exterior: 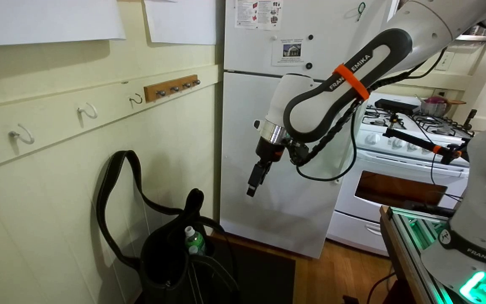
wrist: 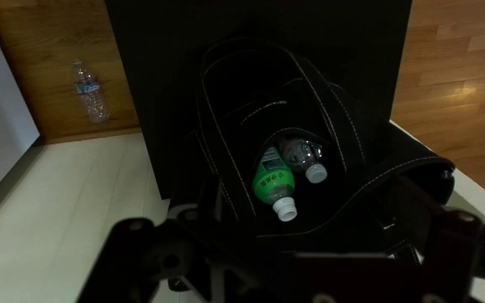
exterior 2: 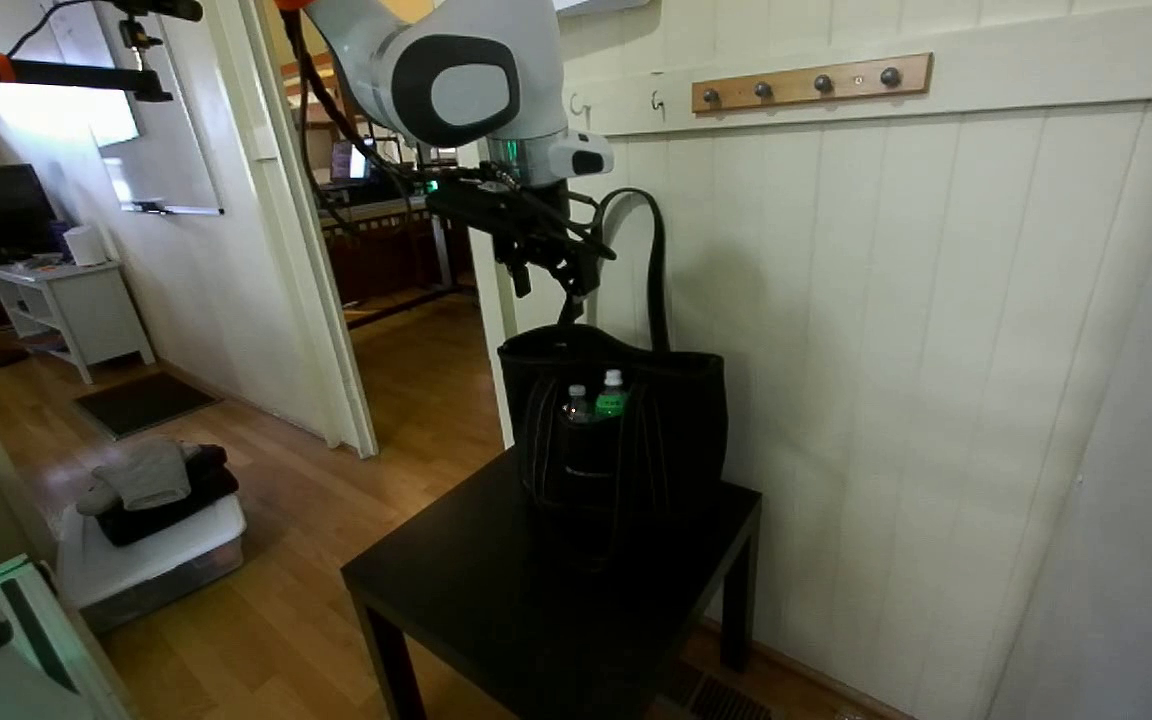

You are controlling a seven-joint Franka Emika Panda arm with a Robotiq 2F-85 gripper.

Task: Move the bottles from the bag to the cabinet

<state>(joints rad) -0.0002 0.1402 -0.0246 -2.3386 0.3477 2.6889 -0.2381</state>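
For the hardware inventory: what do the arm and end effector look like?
White arm with dark trim lettered FRAN and EMIKA either side of an orange band; silver ring at the wrist. Thick black cable runs alongside; a thinner one loops loose. End effector: black, two jointed fingers.

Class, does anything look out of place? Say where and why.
A clear plastic bottle with a blue-and-red label lies on the brown wooden floor; it looks stray, since a green plastic bottle and a clear white-capped bottle sit in a pocket of the black fabric bag.
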